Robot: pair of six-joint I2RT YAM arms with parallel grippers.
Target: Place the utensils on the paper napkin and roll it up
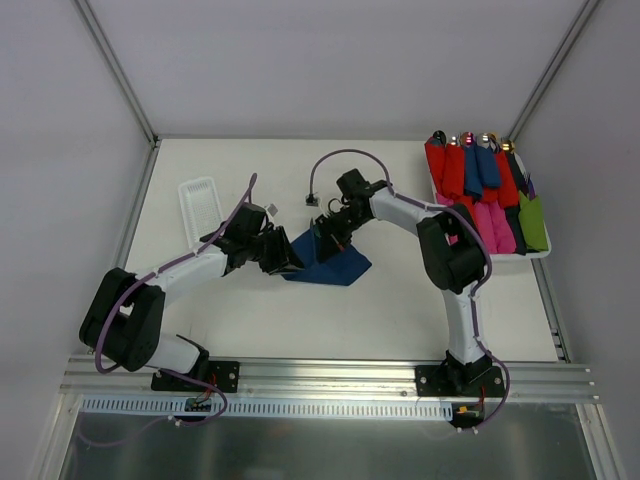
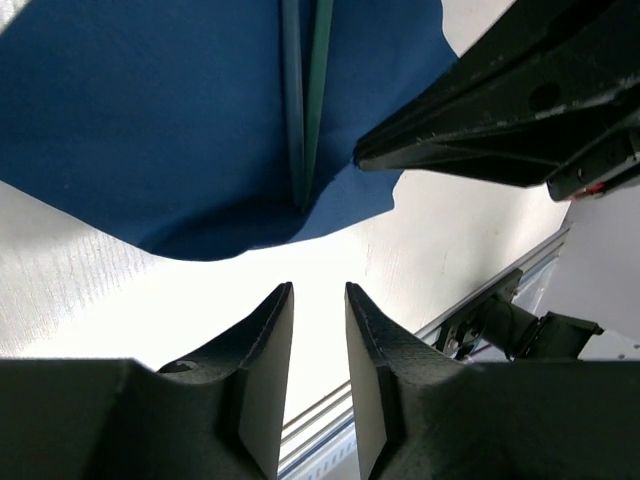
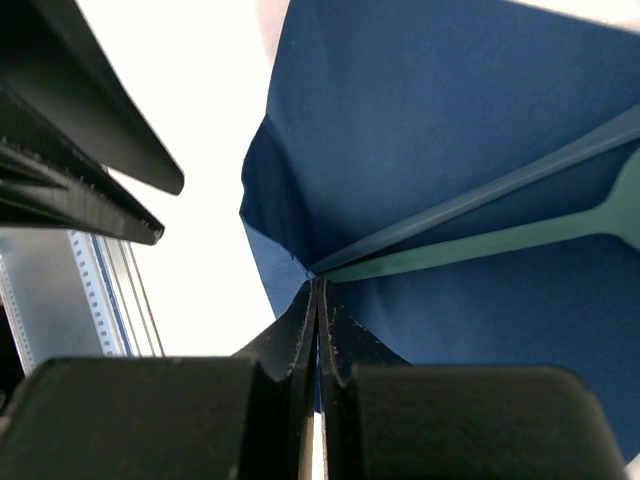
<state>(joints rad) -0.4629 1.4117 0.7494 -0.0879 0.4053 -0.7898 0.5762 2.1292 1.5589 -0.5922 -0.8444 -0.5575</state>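
In the right wrist view, the utensils (image 3: pixel 470 215) were cut off by the frame edge ahead of the right gripper (image 3: pixel 318 290), and their near ends could not be made out at its fingertips. From above, they were partly covered by that gripper, and part of the paper napkin (image 1: pixel 340 268) was masked beneath it and the left gripper (image 1: pixel 283 257).

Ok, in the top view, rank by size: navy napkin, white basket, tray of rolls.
Tray of rolls; then navy napkin and white basket, too alike to rank, the napkin partly covered.
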